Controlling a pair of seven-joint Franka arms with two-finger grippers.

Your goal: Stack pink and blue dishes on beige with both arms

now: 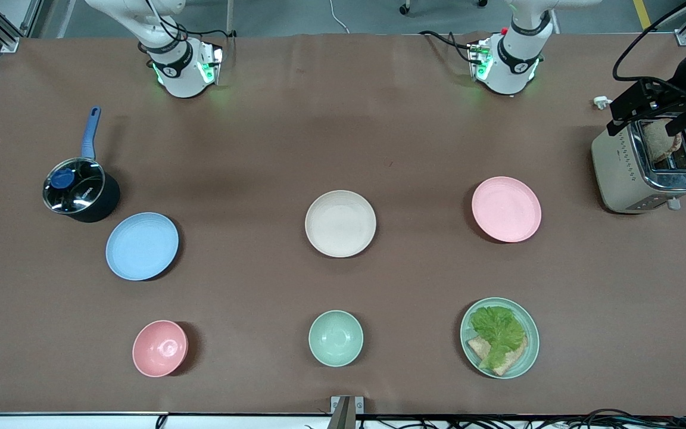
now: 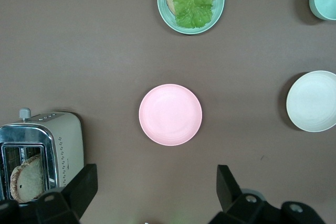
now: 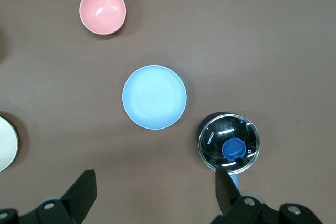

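Observation:
The beige plate (image 1: 340, 223) lies mid-table, bare. The pale pink plate (image 1: 506, 209) lies toward the left arm's end, the light blue plate (image 1: 142, 245) toward the right arm's end. In the front view the arms' bases show, and both hands are partly in that view. My left gripper (image 2: 156, 177) hangs open high over bare table beside the pink plate (image 2: 170, 114), with the beige plate (image 2: 313, 100) off to one side. My right gripper (image 3: 155, 182) hangs open high over bare table beside the blue plate (image 3: 154, 97). Both hold nothing.
A lidded black pot (image 1: 78, 190) with a blue handle stands beside the blue plate. A toaster (image 1: 629, 173) holding bread stands at the left arm's end. Nearer the front camera are a pink bowl (image 1: 159, 348), a mint bowl (image 1: 336, 338) and a mint plate (image 1: 535, 339) with lettuce and bread.

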